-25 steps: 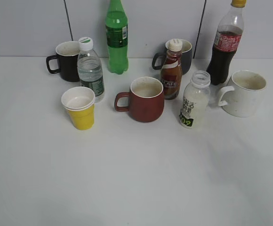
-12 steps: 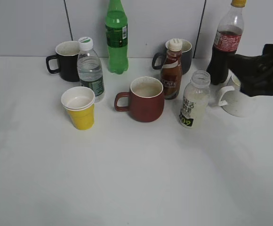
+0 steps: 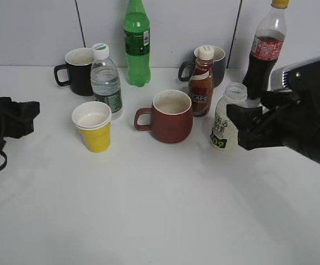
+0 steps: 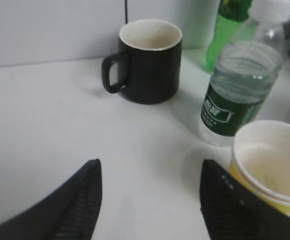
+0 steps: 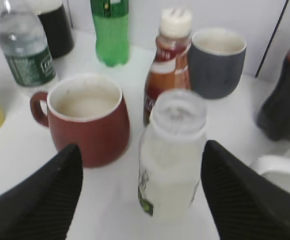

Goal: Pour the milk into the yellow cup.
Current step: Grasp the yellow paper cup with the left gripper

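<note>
The milk bottle (image 3: pixel 226 117) stands open-mouthed right of the red-brown mug, white liquid inside. My right gripper (image 3: pixel 241 128) is open at its right side; in the right wrist view the milk bottle (image 5: pixel 171 155) stands just ahead of the gap between the spread fingers (image 5: pixel 40 200), apart from both. The yellow cup (image 3: pixel 93 127) stands upright left of centre. My left gripper (image 3: pixel 30 117) is open at the left edge, left of the cup. In the left wrist view the yellow cup (image 4: pixel 270 167) sits by the right finger (image 4: pixel 225 205), outside the open gripper (image 4: pixel 147 200).
A red-brown mug (image 3: pixel 169 116), brown coffee bottle (image 3: pixel 201 83), grey mug (image 3: pixel 215 63) and cola bottle (image 3: pixel 265 49) crowd round the milk. A water bottle (image 3: pixel 106 81), black mug (image 3: pixel 78 70) and green bottle (image 3: pixel 137 43) stand behind the yellow cup.
Both arms have come into view. The right gripper moved left from the white mug to the milk bottle. The left gripper entered from the left edge toward the yellow cup.
</note>
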Controlling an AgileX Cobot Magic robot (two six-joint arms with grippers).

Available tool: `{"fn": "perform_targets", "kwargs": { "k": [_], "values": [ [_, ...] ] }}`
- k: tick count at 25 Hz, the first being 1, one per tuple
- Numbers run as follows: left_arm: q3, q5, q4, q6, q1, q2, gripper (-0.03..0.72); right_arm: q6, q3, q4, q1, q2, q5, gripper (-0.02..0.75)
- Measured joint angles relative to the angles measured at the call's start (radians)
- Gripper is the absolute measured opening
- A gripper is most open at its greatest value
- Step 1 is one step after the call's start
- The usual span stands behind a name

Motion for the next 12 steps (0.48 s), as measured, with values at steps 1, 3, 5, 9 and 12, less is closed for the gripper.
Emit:
{"fn": "perform_targets", "kwargs": {
  "k": [1, 3, 5, 9, 12],
  "values": [
    [0.004, -0.015, 0.005, 0.000, -0.001, 0.009, 0.474, 0.003, 0.009, -0.005, 0.000, 0.023, -0.016, 0.554],
    [0.031, -0.081, 0.024, 0.000, -0.004, 0.038, 0.474, 0.005, 0.024, -0.017, 0.000, 0.066, -0.048, 0.554],
    [0.100, -0.247, 0.056, 0.000, -0.006, 0.083, 0.474, 0.005, 0.035, -0.037, 0.000, 0.108, -0.077, 0.554],
    [0.153, -0.457, 0.120, 0.003, -0.006, 0.152, 0.474, 0.005, 0.040, -0.074, -0.012, 0.179, -0.114, 0.554],
    [0.153, -0.514, 0.135, 0.041, -0.006, 0.229, 0.474, 0.003, 0.040, -0.081, -0.023, 0.225, -0.150, 0.554]
  ]
}}
